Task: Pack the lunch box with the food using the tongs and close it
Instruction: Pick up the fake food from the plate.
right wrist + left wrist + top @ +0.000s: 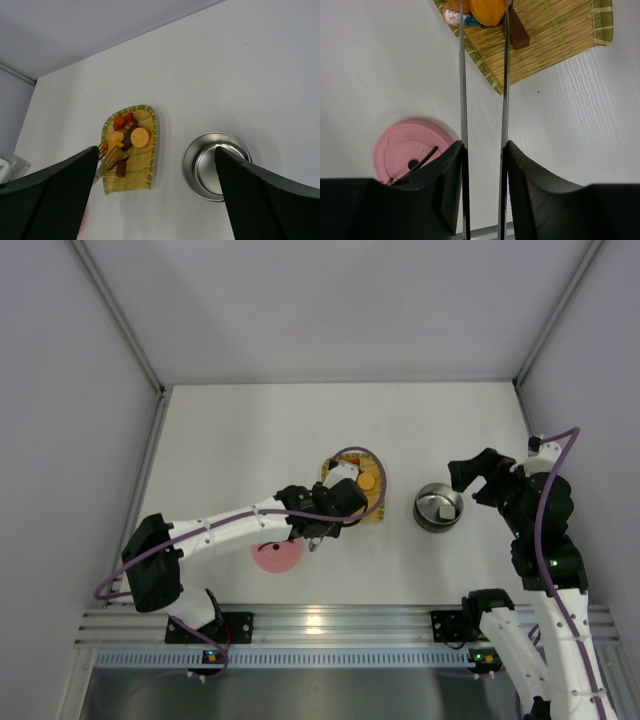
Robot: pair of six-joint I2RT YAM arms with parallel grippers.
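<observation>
My left gripper (484, 147) (322, 512) is shut on the tongs (462, 75), one finger pressing on each slim silver arm. The tong tips reach onto the yellow woven tray (555, 35) and flank an orange piece of food (487, 10). A dark brown piece (518, 31) lies beside it. More food (140, 136) sits on the tray in the right wrist view. The steel lunch box (438, 507) (200, 165) stands uncovered right of the tray, with something pale inside in the top view. Its pink lid (277, 555) (405, 150) lies flat on the table. My right gripper (464, 478) (157, 165) hovers open by the lunch box.
The yellow woven tray (372, 502) lies at the table's middle, partly under my left wrist. White walls (110, 390) enclose the table on three sides. The metal rail (320, 625) with both arm bases runs along the near edge.
</observation>
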